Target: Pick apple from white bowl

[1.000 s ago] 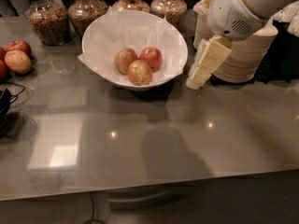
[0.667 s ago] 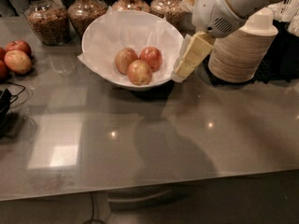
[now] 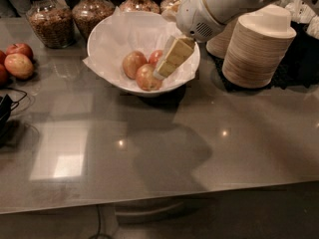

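The white bowl (image 3: 104,44), lined with crinkled white paper, stands at the back middle of the grey counter. Three apples lie in it. The dull yellow-tan apple (image 3: 147,77) is at the front, a similar yellow-red apple (image 3: 131,63) is to its left, and a redder apple (image 3: 155,57) lies behind. My gripper (image 3: 168,62) reaches over the bowl's right rim, slanting down and to the left. Its tip is just right of the front apple and partly hides the redder one. It holds nothing that I can see.
Two stacks of tan paper bowls (image 3: 259,49) stand right of the bowl on a black mat. Glass jars (image 3: 47,16) of dry food line the back. Loose apples (image 3: 19,63) lie at the left edge. A black cable (image 3: 7,108) lies at the left.
My gripper has moved left from beside the paper bowl stack, over the white bowl's right rim, and now hangs above the bowl. The apples have not moved.
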`<state>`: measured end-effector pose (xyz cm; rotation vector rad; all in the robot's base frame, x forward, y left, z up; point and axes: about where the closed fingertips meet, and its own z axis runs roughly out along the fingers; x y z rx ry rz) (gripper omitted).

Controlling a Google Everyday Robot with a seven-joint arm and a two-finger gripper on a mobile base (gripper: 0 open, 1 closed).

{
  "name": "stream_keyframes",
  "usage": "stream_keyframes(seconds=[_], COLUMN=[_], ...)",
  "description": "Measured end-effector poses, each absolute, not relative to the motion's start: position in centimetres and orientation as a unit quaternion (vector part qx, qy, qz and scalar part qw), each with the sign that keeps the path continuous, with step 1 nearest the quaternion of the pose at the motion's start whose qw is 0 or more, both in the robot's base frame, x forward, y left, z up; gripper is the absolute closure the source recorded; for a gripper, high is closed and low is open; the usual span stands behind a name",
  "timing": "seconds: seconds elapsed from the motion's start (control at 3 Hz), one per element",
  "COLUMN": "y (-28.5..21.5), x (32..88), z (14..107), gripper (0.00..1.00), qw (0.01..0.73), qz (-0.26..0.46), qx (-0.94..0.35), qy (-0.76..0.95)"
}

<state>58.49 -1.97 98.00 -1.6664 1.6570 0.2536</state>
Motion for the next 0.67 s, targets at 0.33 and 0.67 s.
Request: stream_keyframes(seconds=[0.33, 0.67], y=[-0.09, -0.02], x=[59.7, 59.71], z=[96.96, 96.92], gripper=[0.06, 0.0], qw=[0.376, 0.376], qz=[0.11, 0.11], qx=[-0.66, -0.66], qy=[0.641, 0.641])
